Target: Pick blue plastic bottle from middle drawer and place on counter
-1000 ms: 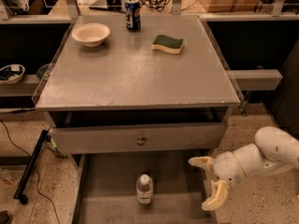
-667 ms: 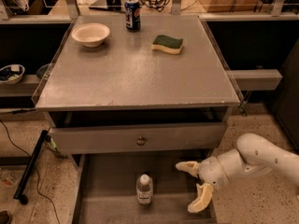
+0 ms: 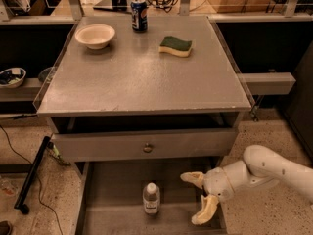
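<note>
Dim shelving and speckled flooring surround the stand. At the lower right of the frame the gripper [image 3: 199, 197] hangs low over the drawer [image 3: 110, 190], its two pale fingers spread wide with the gap facing left. That suits a sideways grab, I'd say, since the bottle [image 3: 151, 198] stands upright just to its left, apart from both fingers. The bottle sits on the drawer's bare floor at bottom centre, cap up, easy to reach from the side. Above it a partly open drawer's front [image 3: 146, 146] with a round knob overhangs. Higher up, the counter [image 3: 146, 82] has open room in the middle, while a bowl [image 3: 95, 35], can [image 3: 139, 15] and sponge [image 3: 175, 46] keep to its far edge.
</note>
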Available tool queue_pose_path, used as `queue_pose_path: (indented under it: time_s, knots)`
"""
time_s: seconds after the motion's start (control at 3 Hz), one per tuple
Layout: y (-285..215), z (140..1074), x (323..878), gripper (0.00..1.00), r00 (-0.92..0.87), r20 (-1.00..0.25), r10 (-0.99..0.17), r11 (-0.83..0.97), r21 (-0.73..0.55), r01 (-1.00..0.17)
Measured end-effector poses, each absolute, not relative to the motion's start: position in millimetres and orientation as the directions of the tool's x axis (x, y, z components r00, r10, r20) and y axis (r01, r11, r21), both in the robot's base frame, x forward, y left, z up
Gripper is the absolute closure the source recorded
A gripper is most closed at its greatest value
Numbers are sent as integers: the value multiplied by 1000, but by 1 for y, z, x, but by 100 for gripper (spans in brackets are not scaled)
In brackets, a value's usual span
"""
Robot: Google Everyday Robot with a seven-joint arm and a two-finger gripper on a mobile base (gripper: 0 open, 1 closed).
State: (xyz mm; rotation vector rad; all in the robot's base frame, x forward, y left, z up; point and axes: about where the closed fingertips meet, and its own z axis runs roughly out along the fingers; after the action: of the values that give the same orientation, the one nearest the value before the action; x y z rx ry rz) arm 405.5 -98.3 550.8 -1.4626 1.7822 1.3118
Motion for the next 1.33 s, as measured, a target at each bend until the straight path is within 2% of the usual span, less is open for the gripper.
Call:
queue_pose_path:
  time_s: [0.67,1.33]
  knots:
    - [-79,537,415,0,-319,-847,-425,-35,367,-929]
    - [-57,518,430,0,-346,-886,-307,39,352,-935]
